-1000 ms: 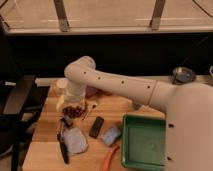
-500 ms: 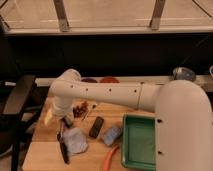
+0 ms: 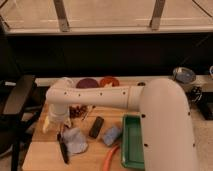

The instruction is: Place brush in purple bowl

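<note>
Locate gripper [image 3: 60, 132] low at left of table [image 3: 40, 156], at upper end of brush [image 3: 64, 151], apparently set there for pickup. Treat grip state as part open. Find brush flat, just beside grey-blue cloth [image 3: 76, 140]; purple bowl [image 3: 87, 83] well apart, at rear.

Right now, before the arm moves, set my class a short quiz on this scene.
1. True or false: the brush is in the purple bowl.
2. Where is the tool? A just above the brush's far end; B in the green tray; C over the orange bowl.
3. Fill in: the brush lies left of the grey-blue ___.
Key: 1 false, it lies on the table; 2 A; 3 cloth.
</note>
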You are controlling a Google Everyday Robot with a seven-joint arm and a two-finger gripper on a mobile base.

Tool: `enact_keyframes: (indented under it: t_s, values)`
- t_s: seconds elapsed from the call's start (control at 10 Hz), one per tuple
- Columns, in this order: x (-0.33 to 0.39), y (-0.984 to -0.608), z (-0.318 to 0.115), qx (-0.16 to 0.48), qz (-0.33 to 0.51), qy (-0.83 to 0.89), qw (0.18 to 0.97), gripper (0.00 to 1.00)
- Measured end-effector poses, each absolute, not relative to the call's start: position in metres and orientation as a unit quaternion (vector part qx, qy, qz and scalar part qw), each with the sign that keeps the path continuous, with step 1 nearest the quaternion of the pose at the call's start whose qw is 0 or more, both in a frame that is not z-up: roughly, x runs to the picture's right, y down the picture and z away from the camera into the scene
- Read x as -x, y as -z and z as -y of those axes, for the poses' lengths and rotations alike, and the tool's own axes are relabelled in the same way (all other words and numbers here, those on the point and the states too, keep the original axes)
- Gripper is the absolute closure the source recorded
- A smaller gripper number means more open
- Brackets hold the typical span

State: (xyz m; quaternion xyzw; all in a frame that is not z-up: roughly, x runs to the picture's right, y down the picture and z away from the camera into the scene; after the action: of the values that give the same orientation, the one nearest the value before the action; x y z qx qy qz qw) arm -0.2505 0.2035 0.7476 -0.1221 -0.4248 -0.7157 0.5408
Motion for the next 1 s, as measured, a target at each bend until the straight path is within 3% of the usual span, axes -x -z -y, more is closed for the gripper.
enact_keyframes:
  t_s: [0.6, 0.7, 1.0]
  values:
    - [0.258, -0.788, -0.247, 0.187, 0.441, 0.677, 0.559, 0.28]
    - [0.257, -0.791, -0.251, 0.194, 0.442, 0.673, 0.561, 0.31]
    - [0.254, -0.789, -0.252, 0.199, 0.432, 0.665, 0.576, 0.61]
